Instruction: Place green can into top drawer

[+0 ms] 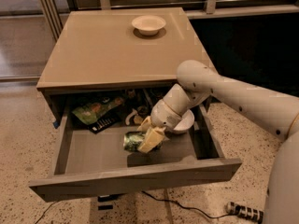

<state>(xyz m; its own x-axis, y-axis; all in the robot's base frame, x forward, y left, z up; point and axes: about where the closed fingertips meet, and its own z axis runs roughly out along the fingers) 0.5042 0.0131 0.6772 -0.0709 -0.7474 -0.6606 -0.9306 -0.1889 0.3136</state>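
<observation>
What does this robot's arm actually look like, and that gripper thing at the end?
The arm is a thick, smooth off-white tube with rounded joints and a few small dark dots along it; no cables show. Its gripper, inside the open top drawer at the green can, has two flat, pale yellowish fingers.

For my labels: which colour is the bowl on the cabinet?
The bowl is cream-white (camera view). The gripper holds the green can inside the top drawer.

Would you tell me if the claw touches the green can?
Touching: camera view shows the claw, over the top drawer, clamped on the green can.
</observation>
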